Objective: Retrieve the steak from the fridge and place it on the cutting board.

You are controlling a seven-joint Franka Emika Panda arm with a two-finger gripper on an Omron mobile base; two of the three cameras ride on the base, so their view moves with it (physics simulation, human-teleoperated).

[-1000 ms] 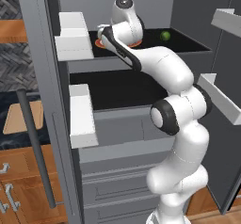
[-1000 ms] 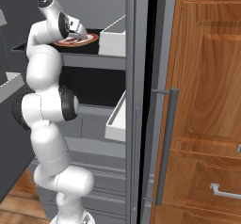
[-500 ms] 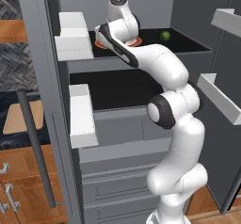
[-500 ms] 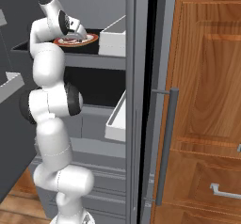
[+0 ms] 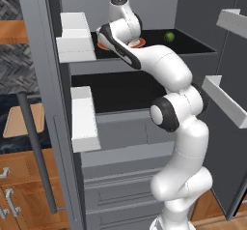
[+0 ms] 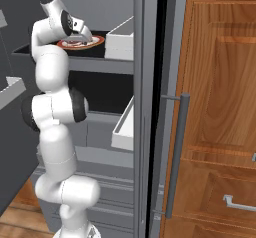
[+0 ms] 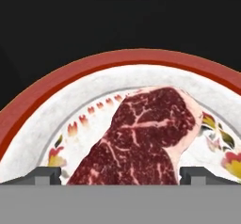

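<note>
Dark-red and marbled with pale pink, the steak (image 7: 141, 138) lies flat on an orange-rimmed white plate (image 7: 117, 68) with small painted flowers along its white border. In the hand view the meat runs from 6 o'clock up toward 1 o'clock of the plate's visible arc, and the plate sits on a black shelf (image 7: 70, 25).

The gripper (image 7: 120, 173) hangs low over the steak, its 2 dark fingertips (image 7: 47, 175) at the 2 lower corners of that view, spread wide with the slab between them and neither tip seen pressing on it.

From the right base view the white arm reaches up into the open fridge (image 6: 145, 107), the hand angled down over the plate on the top shelf, with the steak (image 6: 75, 43) a thin dark strip just under the hand. From the left base view the plate's orange rim (image 5: 138, 42) peeks out on both sides of the wrist, and a small green ball (image 5: 169, 36) rests on the same shelf at 3 o'clock from the plate, apart from it. White door bins (image 5: 77, 43) flank the opening.
</note>
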